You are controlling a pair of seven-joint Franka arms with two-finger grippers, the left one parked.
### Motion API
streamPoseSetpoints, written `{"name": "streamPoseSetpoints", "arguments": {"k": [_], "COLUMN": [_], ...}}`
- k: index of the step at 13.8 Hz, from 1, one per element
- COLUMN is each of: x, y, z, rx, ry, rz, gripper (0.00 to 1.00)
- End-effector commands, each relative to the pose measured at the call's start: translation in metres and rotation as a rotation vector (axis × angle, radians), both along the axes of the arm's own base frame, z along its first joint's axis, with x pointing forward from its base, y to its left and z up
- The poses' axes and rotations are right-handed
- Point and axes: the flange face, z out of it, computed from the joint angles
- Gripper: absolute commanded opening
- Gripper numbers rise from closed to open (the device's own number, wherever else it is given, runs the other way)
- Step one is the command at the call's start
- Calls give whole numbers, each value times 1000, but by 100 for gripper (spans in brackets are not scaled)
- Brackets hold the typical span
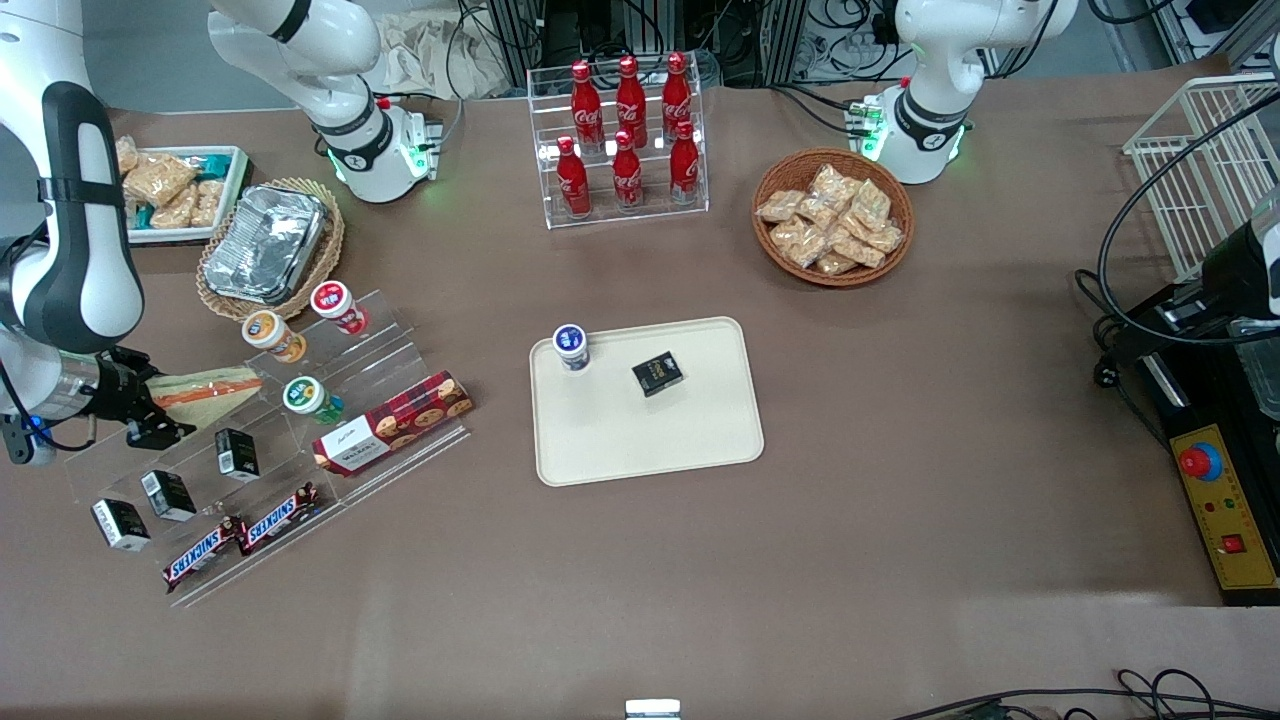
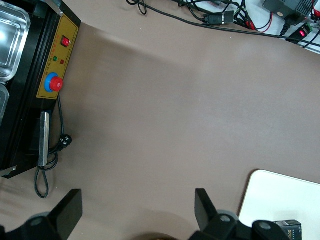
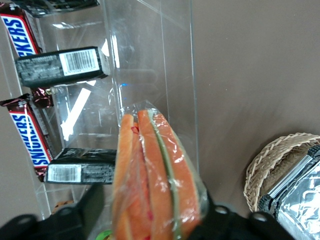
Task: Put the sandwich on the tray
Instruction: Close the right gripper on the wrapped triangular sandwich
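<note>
At the working arm's end of the table, the gripper [image 1: 160,415] is starting to close around the sandwich [image 1: 205,388], which sits on the clear display stand [image 1: 300,420] above the small black boxes [image 1: 165,494]. So the grasp isn't done yet; lifting, carrying and putting down are left. The tray [image 1: 650,455], near the table's middle, carries only a small cup [image 1: 571,346] and a dark box [image 1: 657,373]. The right wrist view shows the sandwich [image 3: 155,180] between the fingers [image 3: 90,207], with orange and green layers that the front view hardly shows.
</note>
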Motion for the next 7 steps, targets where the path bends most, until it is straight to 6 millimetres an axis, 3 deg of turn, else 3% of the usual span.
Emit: {"name": "streamPoseSetpoints", "arguments": {"k": [1, 3, 4, 7], "x": [-10, -7, -3, 14], "y": [7, 10, 9, 11], "z": [0, 6, 18, 101], "rx": [0, -3, -7, -26], "ry": [-22, -28, -52, -171], "rz": [-7, -4, 9, 71], "gripper": [0, 0, 0, 0]}}
